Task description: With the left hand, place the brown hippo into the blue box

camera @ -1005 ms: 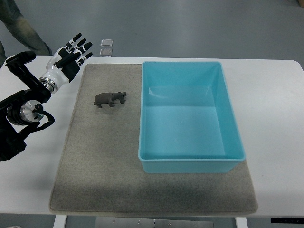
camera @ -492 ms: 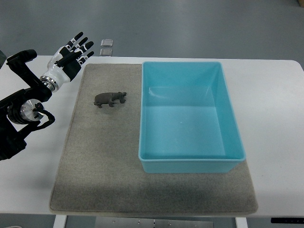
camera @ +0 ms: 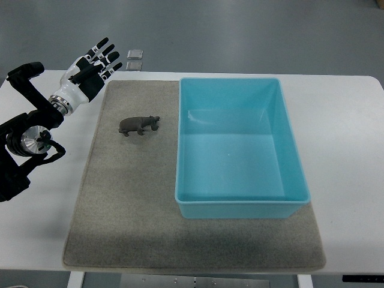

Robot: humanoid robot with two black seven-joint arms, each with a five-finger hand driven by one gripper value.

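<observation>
Hippo-wise, you haven't grabbed anything yet. Far left, your left robot hand (camera: 90, 63) is up over the back-left corner of the bench (camera: 345, 120), fingers (camera: 103, 43) spread wide and holding nothing, probably prepped for a reach. Moving right, the brown hippo (camera: 138, 125) stands on the grey mat (camera: 126, 216), well apart from the hand and just beside the blue box (camera: 240, 147), which sits empty with its open top facing up, so it's a short carry over the wall.
</observation>
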